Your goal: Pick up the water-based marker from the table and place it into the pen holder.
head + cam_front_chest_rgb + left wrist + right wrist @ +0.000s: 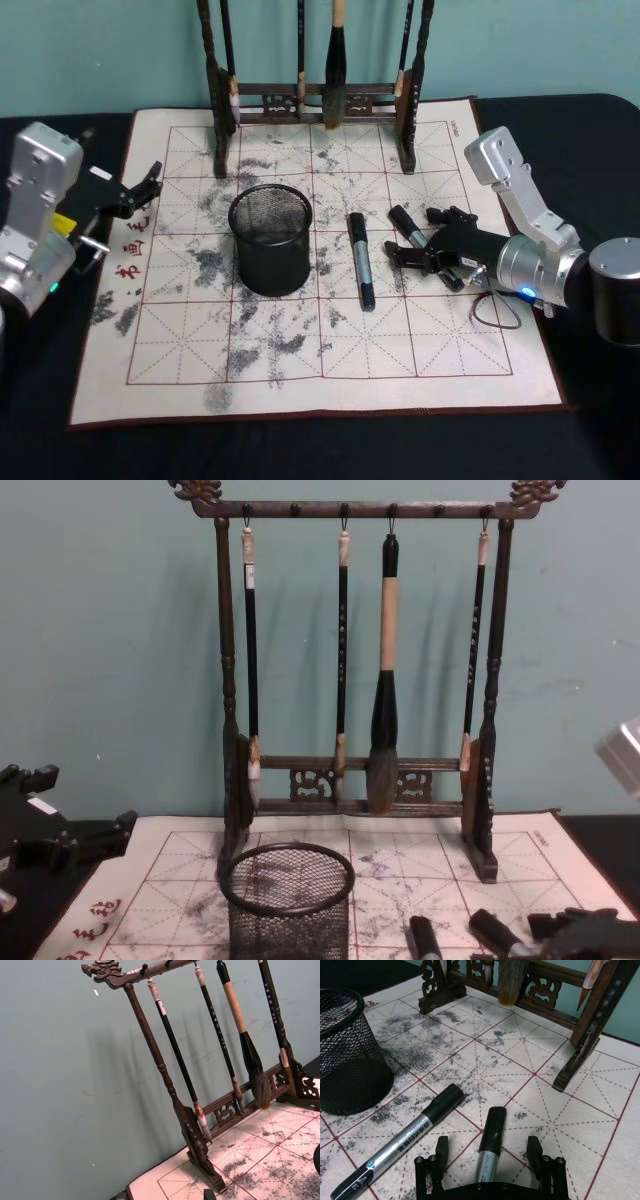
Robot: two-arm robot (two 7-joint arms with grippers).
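Observation:
Two black-and-silver water-based markers lie on the ink-stained mat to the right of the pen holder [270, 240], a black wire-mesh cup that stands upright. One marker [361, 260] lies free beside the cup. My right gripper [418, 238] is open and low over the other marker [408, 222]. In the right wrist view its fingertips [441, 1147] straddle this marker [489, 1145] without touching it, while the free marker [405, 1145] and the cup [347, 1060] lie off to one side. My left gripper [150, 180] rests open at the mat's left edge.
A tall dark wooden brush rack [315, 100] with several hanging brushes stands at the back of the mat [300, 380]. A thin cable loop [495, 310] lies by my right wrist. The mat lies on a black table.

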